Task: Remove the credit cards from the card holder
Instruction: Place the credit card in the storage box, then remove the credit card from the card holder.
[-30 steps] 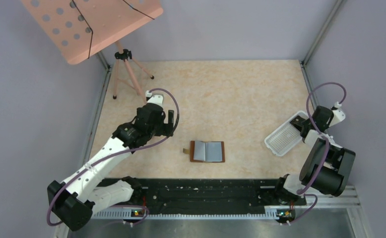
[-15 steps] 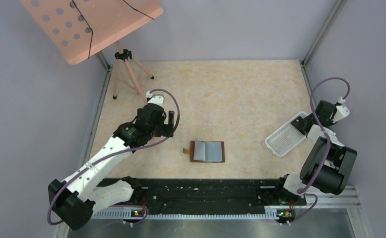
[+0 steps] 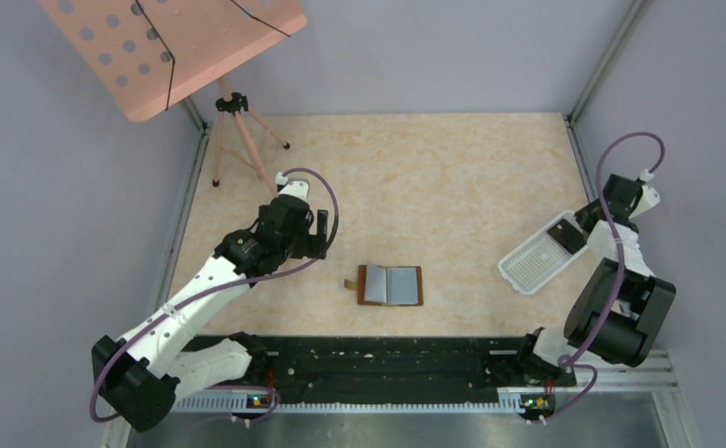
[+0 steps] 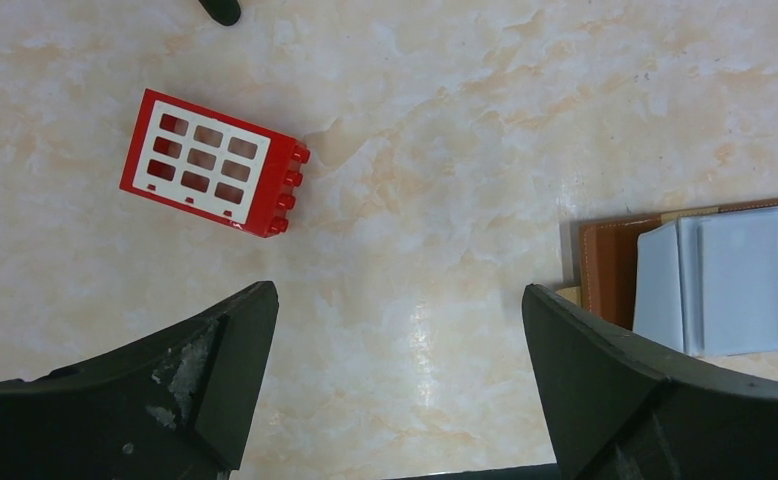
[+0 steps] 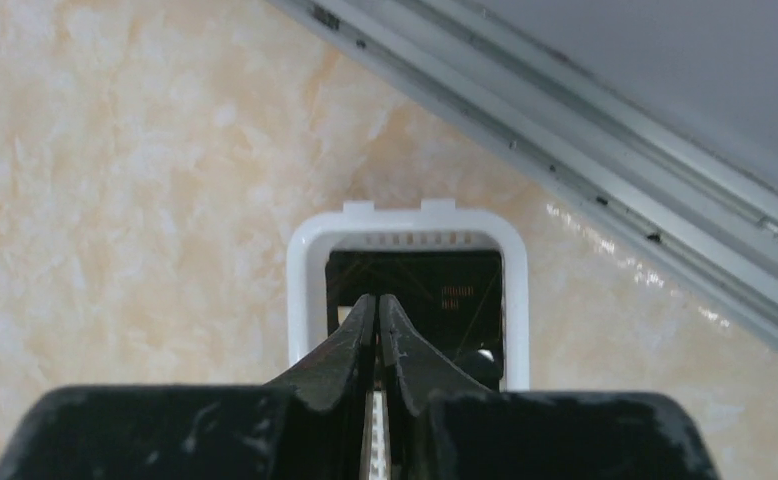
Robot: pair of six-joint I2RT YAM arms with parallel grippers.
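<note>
The card holder point(image 3: 390, 285) lies open near the table's middle, brown outside, blue-grey inside, with its small tab point(image 3: 351, 283) at the left. It also shows at the right edge of the left wrist view point(image 4: 700, 275). My left gripper point(image 3: 319, 230) is open and empty, hovering up and left of the holder. My right gripper point(image 3: 587, 222) is shut, its tips point(image 5: 377, 300) above the far end of the white tray point(image 3: 530, 266). A black card point(image 5: 445, 290) lies in that end of the tray point(image 5: 303, 300), apart from the fingers.
A red keypad-like block point(image 4: 210, 162) lies on the table under my left arm. A pink perforated music stand point(image 3: 173, 47) on a tripod point(image 3: 238, 131) stands at the back left. Metal frame rails run along the right wall point(image 5: 585, 160).
My right wrist has risen a little, the gripper still over the tray. The left arm and the card holder have barely moved.
</note>
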